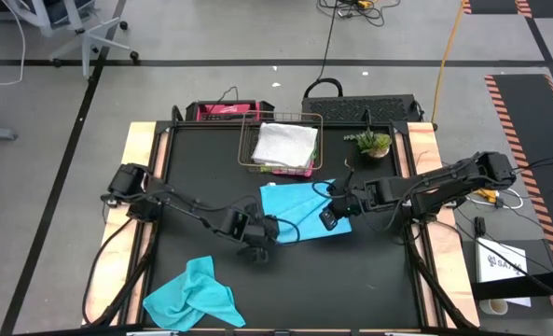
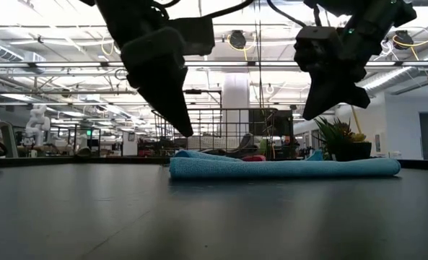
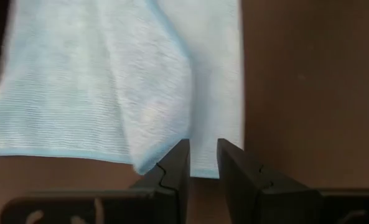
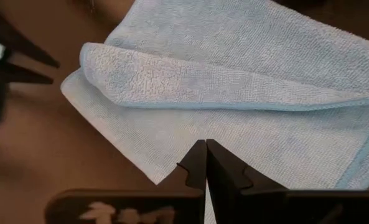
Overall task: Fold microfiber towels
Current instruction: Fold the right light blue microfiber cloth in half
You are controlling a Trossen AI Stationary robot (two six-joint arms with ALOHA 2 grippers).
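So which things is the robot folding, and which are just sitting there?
For the folding:
- turquoise towel in the middle
- crumpled turquoise towel at the front

Just sitting there:
- light grey towel
- pink towel under it
- wire basket
- little potted plant

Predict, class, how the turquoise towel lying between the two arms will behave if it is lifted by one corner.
The turquoise towel would probably droop, not stay flat: its folded layer already curves softly in the right wrist view. It looks light, lying thin on the table. It is unlikely to slip, since its looped pile looks grippy. The crumpled second towel suggests the same floppiness.
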